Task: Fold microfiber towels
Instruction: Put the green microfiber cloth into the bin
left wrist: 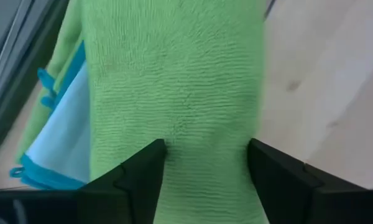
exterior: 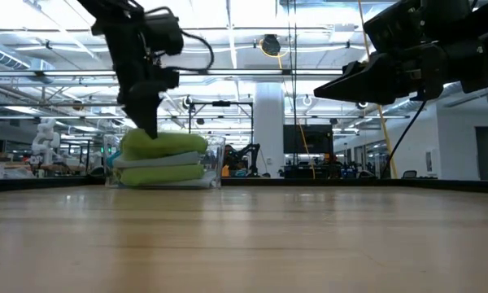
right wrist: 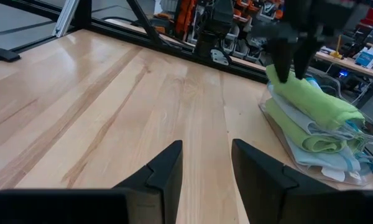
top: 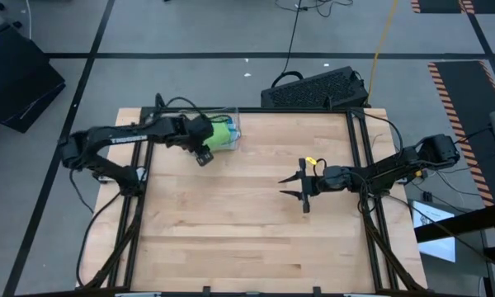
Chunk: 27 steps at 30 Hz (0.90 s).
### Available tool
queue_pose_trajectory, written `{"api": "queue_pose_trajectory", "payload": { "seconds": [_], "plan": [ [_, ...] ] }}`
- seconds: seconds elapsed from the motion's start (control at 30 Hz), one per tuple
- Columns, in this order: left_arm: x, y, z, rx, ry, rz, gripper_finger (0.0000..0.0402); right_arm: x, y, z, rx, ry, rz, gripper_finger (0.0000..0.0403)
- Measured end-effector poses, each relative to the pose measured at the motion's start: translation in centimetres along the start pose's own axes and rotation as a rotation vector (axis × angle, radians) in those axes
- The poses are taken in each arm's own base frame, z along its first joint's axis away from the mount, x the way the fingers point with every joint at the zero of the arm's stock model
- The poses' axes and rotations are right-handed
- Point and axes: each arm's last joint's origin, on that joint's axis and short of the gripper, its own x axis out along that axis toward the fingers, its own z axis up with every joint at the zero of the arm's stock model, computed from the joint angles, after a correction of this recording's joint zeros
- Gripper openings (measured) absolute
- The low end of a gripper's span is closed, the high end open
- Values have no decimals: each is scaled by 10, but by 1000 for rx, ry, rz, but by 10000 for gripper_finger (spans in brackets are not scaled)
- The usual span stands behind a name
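Note:
A pile of folded microfiber towels (exterior: 163, 159) lies in a clear plastic tray (exterior: 217, 163) at the table's far left. The top towel is lime green (left wrist: 174, 68), with a light blue one (left wrist: 62, 124) and another green one (right wrist: 304, 134) under it. My left gripper (left wrist: 205, 149) stands open over the pile (top: 223, 134), fingers down on the top towel. My right gripper (top: 285, 186) hangs open above the bare wood right of the table's middle, pointing level toward the pile, with nothing between its fingers (right wrist: 206, 152). My left gripper stands with both fingertips (left wrist: 152, 155) on the upper face of the top green towel (left wrist: 202, 124), at its end toward the table's near edge (right wrist: 286, 78). The fingers slant down from above, spread apart. The towel lies flat on the pile between them.
A black box-like case sits beyond the table's far edge. Dark frame rails run along the left (top: 136, 206) and right (top: 371, 214) sides. The wooden top (top: 231, 239) stretches bare from the middle toward the near edge.

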Motion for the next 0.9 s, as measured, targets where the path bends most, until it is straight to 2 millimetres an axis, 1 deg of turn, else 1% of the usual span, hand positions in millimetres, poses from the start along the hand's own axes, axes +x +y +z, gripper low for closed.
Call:
{"api": "queue_pose_trajectory", "payload": {
  "seconds": [0.07,0.13,0.17,0.23,0.33,0.43,0.47,0.5,0.67,0.73,0.83,0.9],
  "plan": [
    [9,-3,0,33,37,41,238,0,0,0,0,0,0,132],
    [17,-5,-1,50,75,68,240,0,0,0,-1,0,0,132],
    [19,-5,-2,56,89,87,235,0,0,0,0,0,0,132],
    [20,-4,-2,63,89,109,213,0,0,0,-1,1,0,132],
    [19,-5,-1,89,93,113,146,0,0,0,-1,0,0,132],
    [10,-4,2,116,58,103,57,0,0,0,-2,0,0,132],
    [6,-4,4,120,41,100,32,0,0,0,-3,1,0,132],
    [2,-3,5,119,23,97,21,0,0,0,-3,1,0,132],
    [-20,1,14,132,-37,87,34,0,0,-1,-4,8,2,132],
    [-28,2,18,169,-47,99,29,0,0,-1,-4,8,2,132],
    [-31,6,21,256,-47,136,13,0,0,-1,-3,8,2,132],
    [-30,12,22,284,-41,166,12,0,0,-1,-4,8,2,132]
  ]
}}
